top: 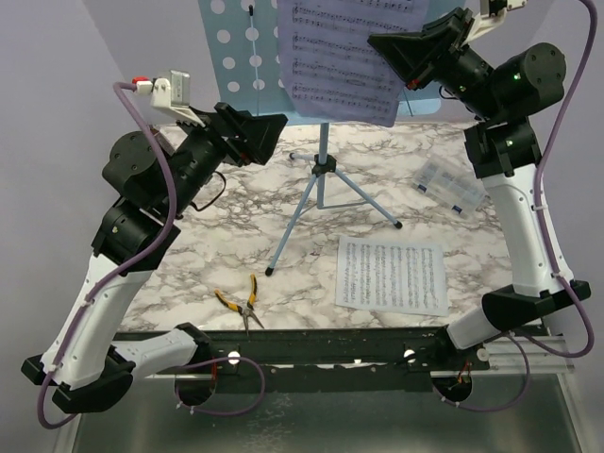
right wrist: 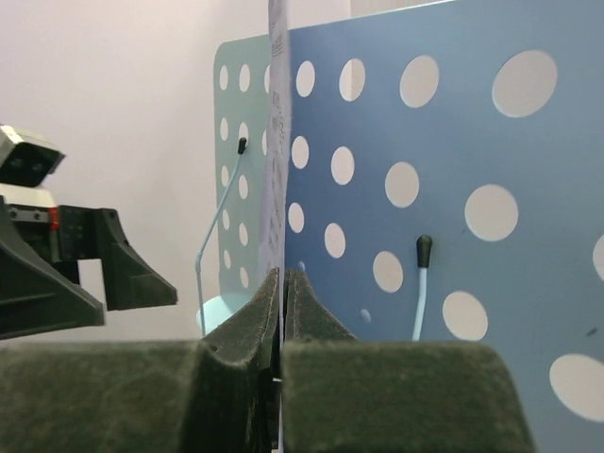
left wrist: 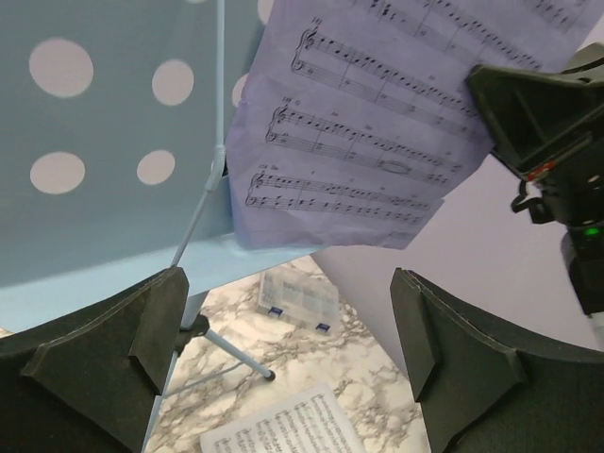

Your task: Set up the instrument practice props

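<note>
The light blue perforated music stand point(top: 241, 57) stands on its tripod at the back middle of the table. My right gripper point(top: 401, 52) is shut on the right edge of a pale sheet of music point(top: 340, 57) and holds it up against the stand's desk. The right wrist view shows the sheet edge-on point(right wrist: 277, 142) between the closed pads, in front of the desk point(right wrist: 453, 189). My left gripper point(top: 269, 132) is open and empty, raised just left of the stand below the desk point(left wrist: 104, 189). A second sheet of music point(top: 392, 276) lies flat on the table. The metronome is out of view.
Yellow-handled pliers point(top: 241, 304) lie near the front edge, left of the middle. A clear plastic box point(top: 450, 186) sits at the right rear, also in the left wrist view point(left wrist: 297, 300). The tripod legs point(top: 321, 193) spread across the table's middle.
</note>
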Controlling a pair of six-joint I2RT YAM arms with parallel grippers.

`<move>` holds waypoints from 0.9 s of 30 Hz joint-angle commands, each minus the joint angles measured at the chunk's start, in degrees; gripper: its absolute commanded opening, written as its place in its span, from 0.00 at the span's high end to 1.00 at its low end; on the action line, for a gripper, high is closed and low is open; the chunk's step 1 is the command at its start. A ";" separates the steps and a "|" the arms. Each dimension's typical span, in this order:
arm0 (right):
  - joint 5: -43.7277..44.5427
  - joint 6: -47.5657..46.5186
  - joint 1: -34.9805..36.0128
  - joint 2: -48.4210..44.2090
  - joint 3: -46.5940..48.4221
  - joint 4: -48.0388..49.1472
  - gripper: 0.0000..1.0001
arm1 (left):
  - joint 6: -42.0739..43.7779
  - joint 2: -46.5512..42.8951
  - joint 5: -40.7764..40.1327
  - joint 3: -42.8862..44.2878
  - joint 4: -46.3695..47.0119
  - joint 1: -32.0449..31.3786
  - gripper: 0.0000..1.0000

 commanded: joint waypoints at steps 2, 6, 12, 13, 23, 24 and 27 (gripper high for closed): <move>-1.77 -2.14 -0.35 3.68 5.30 -0.99 0.99 | -1.90 1.26 -3.89 4.72 -0.63 0.44 0.07; -3.57 -2.37 -0.30 4.99 5.64 1.34 0.99 | -1.15 4.20 -6.08 8.89 -0.38 0.45 0.11; -3.20 -2.82 -0.30 6.49 7.16 1.69 0.99 | 0.41 7.57 -11.28 12.40 0.60 0.53 0.22; -3.22 -2.77 -0.32 6.49 7.11 2.04 0.99 | 0.79 8.00 -12.15 12.68 0.76 0.58 0.24; -3.43 -2.52 -0.29 7.28 8.06 2.63 1.00 | 3.42 11.47 -13.63 13.42 3.82 0.53 0.47; -3.32 -2.55 -0.29 7.54 8.20 2.52 0.99 | 3.84 11.60 -13.93 13.36 4.28 0.58 0.51; -3.14 -2.65 -0.29 8.16 8.72 2.27 0.99 | 4.92 12.02 -13.65 12.78 5.94 0.53 0.58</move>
